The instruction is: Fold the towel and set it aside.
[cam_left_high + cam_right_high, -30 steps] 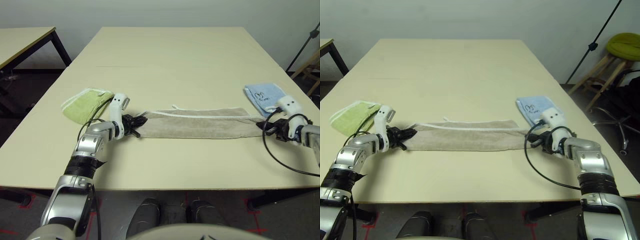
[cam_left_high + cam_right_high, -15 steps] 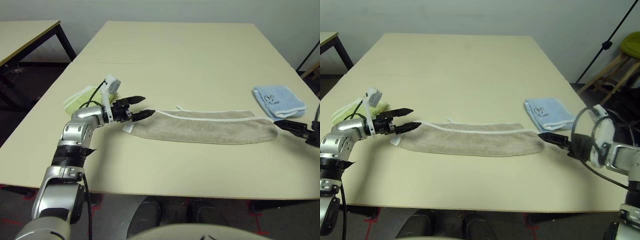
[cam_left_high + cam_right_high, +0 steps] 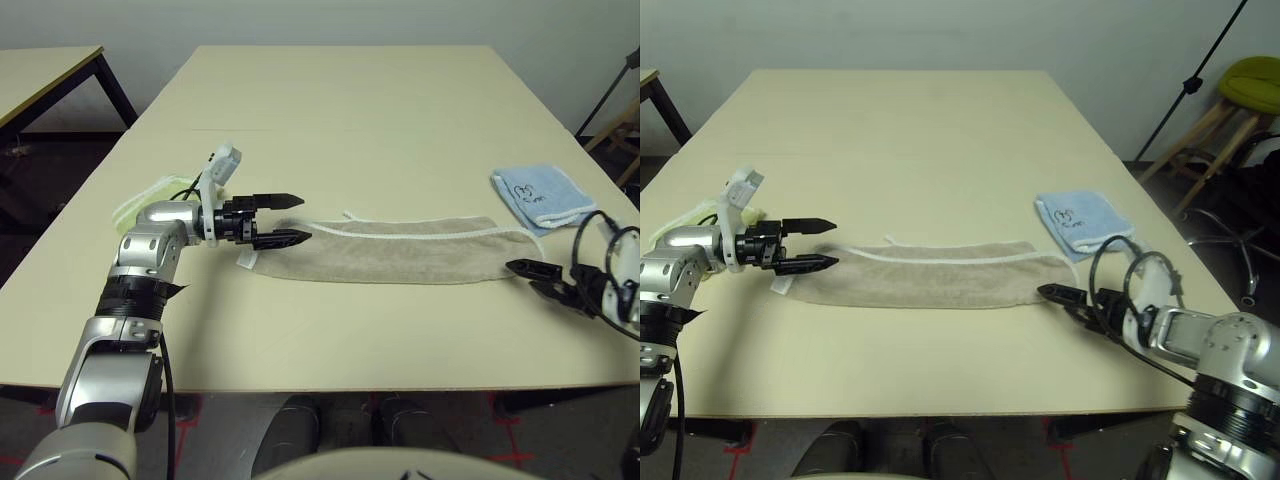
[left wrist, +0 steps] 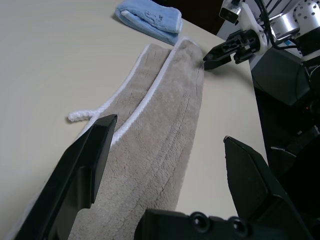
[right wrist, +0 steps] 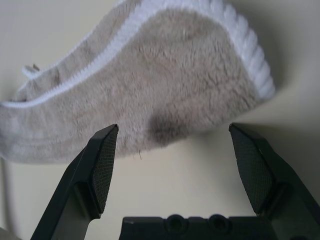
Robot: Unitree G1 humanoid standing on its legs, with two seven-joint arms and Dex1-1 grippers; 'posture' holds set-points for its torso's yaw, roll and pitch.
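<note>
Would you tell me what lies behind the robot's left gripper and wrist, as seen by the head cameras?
Part of the yellow-green cloth shows behind the left wrist; the rest is covered, so its full outline cannot be told.

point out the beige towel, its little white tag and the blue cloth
beige towel [image 3: 400, 262]: left eye view, middle of its front layer
white tag [image 3: 247, 259]: left eye view, face of the tag
blue cloth [image 3: 1080, 218]: right eye view, middle of its folded top
</note>
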